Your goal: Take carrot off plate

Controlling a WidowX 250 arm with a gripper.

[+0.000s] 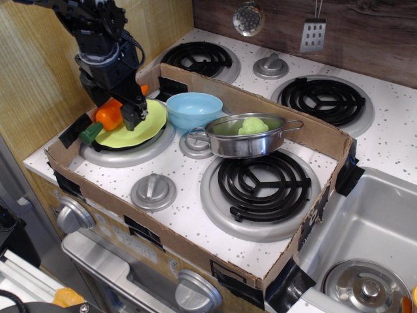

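Getting the carrot (107, 116) off the plate (144, 128) cleanly is mostly about where you close, so set that up first. Near to far: stove knobs along the front edge, a cardboard tray wall (169, 225) ringing the speckled surface, then the front-left burner w/ the plate on it. The carrot lies across the plate's left rim, green stub poking out over the edge toward the tape, orange body running back under the gripper (120, 107).

The gripper sits right on top of the carrot. One dark finger shows at the carrot's right side; the other is hidden, so I can't tell if the jaws are apart or already clamped on it.

Pinch the thick orange section, not the stub, since smooth plastic will prob slip at the taper. Close across the width, lift straight up till it clears the rim, then move out.

Watch the plate: it's light and may drag along if a finger catches the rim. Just right of it sits the blue bowl (194, 109), w/ the steel pan (247, 138) further right, so carry the carrot away from those.
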